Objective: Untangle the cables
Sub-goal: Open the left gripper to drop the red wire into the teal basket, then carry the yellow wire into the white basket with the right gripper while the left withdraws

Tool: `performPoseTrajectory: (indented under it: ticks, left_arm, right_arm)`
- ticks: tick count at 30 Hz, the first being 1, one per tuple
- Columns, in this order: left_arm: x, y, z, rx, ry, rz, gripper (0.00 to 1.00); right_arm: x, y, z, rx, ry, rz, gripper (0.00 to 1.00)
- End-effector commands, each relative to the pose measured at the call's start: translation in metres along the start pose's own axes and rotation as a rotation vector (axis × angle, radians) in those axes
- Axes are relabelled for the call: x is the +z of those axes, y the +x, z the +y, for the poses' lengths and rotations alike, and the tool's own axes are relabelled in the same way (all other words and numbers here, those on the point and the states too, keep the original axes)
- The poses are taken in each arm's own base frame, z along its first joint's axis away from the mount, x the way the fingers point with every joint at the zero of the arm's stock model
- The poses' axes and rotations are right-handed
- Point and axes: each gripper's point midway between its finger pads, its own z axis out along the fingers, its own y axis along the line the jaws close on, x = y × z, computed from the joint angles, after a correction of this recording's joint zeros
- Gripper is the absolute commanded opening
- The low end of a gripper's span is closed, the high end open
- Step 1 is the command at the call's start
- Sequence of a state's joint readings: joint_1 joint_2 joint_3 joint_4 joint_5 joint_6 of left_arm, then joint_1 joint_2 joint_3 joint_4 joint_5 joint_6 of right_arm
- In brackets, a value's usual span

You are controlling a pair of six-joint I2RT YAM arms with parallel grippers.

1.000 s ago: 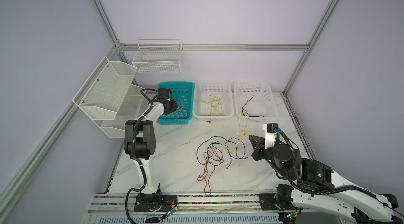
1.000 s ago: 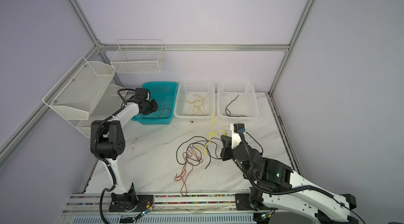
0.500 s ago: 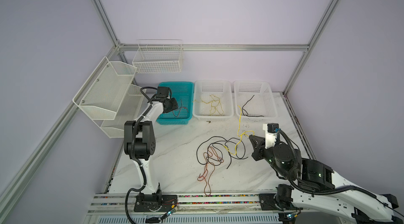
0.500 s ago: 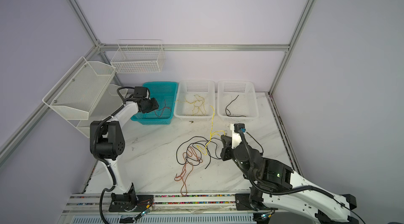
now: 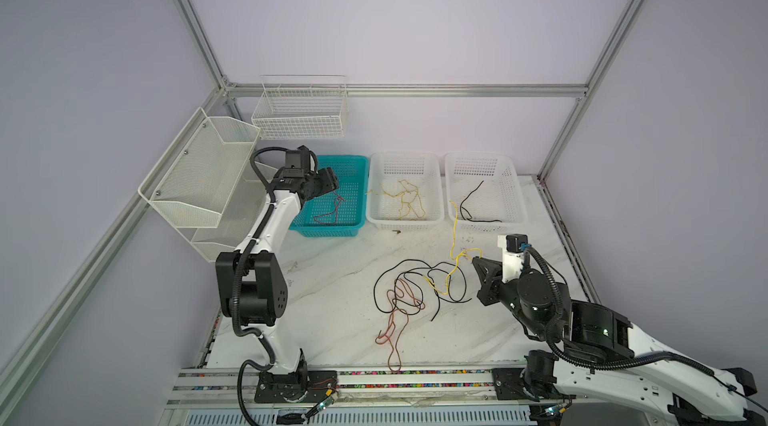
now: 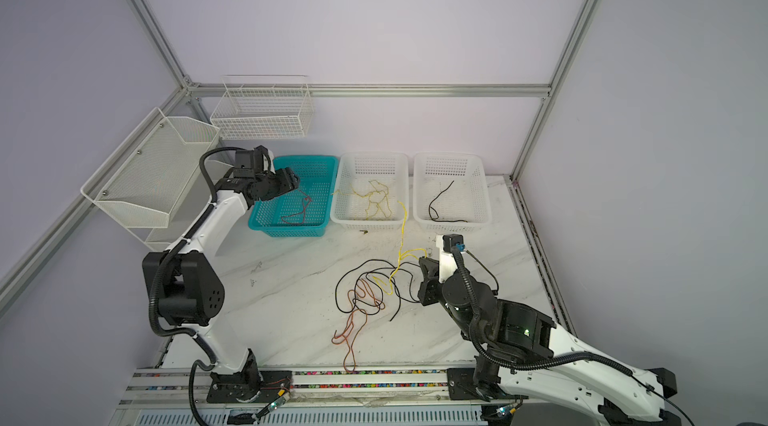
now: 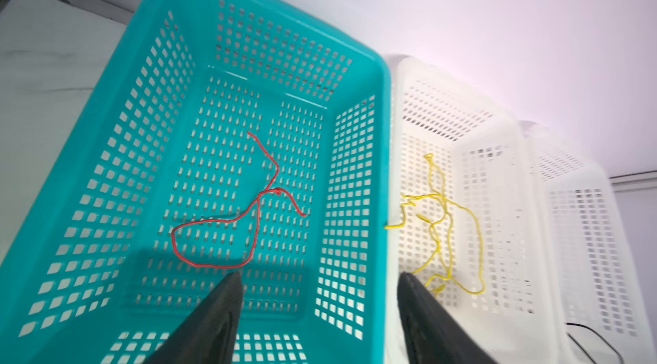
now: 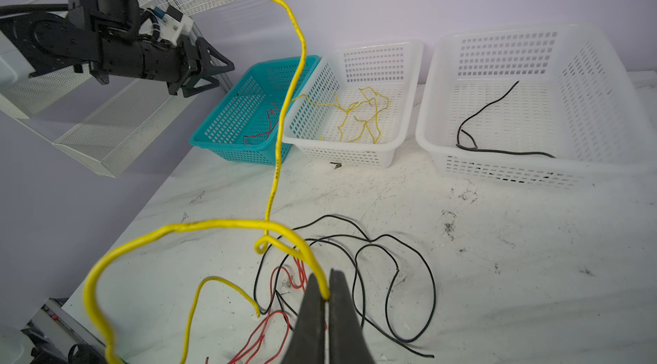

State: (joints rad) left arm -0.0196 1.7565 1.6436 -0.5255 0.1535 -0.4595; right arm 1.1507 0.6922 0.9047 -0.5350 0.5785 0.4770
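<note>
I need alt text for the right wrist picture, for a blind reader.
The right gripper, shut, pinches a yellow cable above a tangle of black and red cables on a white table. Behind stand a teal basket holding a red cable, a white basket with yellow cables and a second white basket with a black cable.

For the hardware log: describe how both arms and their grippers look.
The left arm and right arm have white links, black joint housings and black ribbed hoses. The left gripper and right gripper carry tapered black fingers.
</note>
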Motion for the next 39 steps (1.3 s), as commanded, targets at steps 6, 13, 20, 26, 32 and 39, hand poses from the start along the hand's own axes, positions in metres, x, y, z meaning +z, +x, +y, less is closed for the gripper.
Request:
performPoseTrajectory:
  ticks: [6, 13, 20, 26, 32, 39]
  left_arm:
    - [-0.124, -0.045, -0.052, 0.050, 0.141, -0.282, 0.99]
    - [-0.200, -0.004, -0.041, 0.153, 0.051, -0.433, 1.00]
    - [-0.211, 0.071, 0.007, 0.185, -0.024, -0.438, 1.00]
    - [-0.198, 0.120, 0.043, 0.189, -0.082, -0.423, 1.00]
    - [-0.196, 0.130, 0.046, 0.196, -0.062, -0.441, 1.00]
    - [-0.193, 0.135, 0.044, 0.225, -0.064, -0.431, 1.00]
  right_arm:
    - [0.006, 0.002, 0.001, -0.012, 0.010, -0.005, 0.00]
    - [0.014, 0.004, 0.007, -0.023, 0.013, 0.000, 0.00]
    - [0.031, 0.002, 0.010, -0.065, 0.087, 0.002, 0.00]
    - [0.058, 0.000, 0.023, -0.144, 0.147, -0.001, 0.00]
    - [0.106, -0.004, 0.005, -0.144, 0.223, 0.061, 0.00]
    - [0.168, -0.035, -0.009, -0.001, 0.149, 0.069, 0.00]
